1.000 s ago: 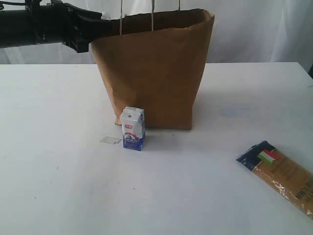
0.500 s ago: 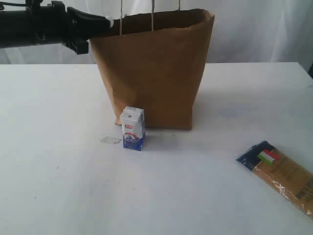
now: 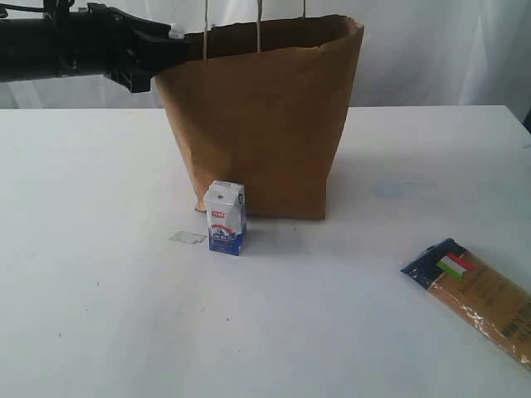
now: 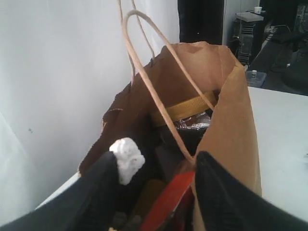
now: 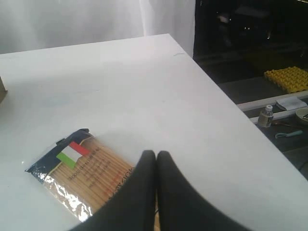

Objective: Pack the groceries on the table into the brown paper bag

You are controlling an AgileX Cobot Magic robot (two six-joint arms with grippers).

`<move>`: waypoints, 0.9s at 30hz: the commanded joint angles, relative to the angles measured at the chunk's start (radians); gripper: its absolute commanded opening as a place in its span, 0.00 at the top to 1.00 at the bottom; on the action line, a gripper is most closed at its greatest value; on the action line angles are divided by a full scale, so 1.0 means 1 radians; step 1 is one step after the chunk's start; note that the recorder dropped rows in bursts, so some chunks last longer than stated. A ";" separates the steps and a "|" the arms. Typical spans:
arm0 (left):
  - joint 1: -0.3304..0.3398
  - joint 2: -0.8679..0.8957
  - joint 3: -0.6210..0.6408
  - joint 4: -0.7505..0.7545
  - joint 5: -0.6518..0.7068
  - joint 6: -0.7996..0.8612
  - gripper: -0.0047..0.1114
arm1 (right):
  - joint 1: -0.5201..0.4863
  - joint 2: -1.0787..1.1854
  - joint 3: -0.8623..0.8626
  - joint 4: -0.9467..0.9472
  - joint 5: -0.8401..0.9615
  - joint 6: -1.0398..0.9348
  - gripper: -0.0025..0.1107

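Note:
The brown paper bag (image 3: pixel 265 124) stands upright at the back of the table (image 3: pixel 99 315). My left gripper (image 3: pixel 172 37) hangs at the bag's left rim. In the left wrist view the left gripper (image 4: pixel 156 166) is open over the bag's mouth (image 4: pixel 236 120), a white lump on one fingertip (image 4: pixel 127 159). A gold lid (image 4: pixel 190 107) and a red item (image 4: pixel 166 204) lie inside. The small white-blue carton (image 3: pixel 226 217) stands in front of the bag. The pasta packet (image 3: pixel 477 294) lies at the front right. My right gripper (image 5: pixel 156 155) is shut above the pasta packet (image 5: pixel 79 168), holding nothing.
A small clear scrap (image 3: pixel 187 238) lies just left of the carton. The bag's thin handles (image 4: pixel 144 62) stand up over its mouth. The table's edge (image 5: pixel 226 101) runs close to the right gripper, with dark floor and clutter beyond it.
The left gripper's fingers at the bag's rim stand wider than half a second ago. The bag, carton and pasta packet have not moved.

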State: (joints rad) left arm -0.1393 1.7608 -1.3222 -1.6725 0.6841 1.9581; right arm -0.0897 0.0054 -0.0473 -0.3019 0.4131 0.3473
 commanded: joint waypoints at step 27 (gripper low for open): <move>-0.163 0.028 -0.264 0.740 -0.151 -0.472 0.37 | 0.002 -0.005 0.007 -0.009 -0.011 0.004 0.98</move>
State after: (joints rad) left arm -0.2976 1.7944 -1.5778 -0.9230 0.5351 1.5122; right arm -0.0897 0.0054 -0.0473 -0.3019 0.4131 0.3473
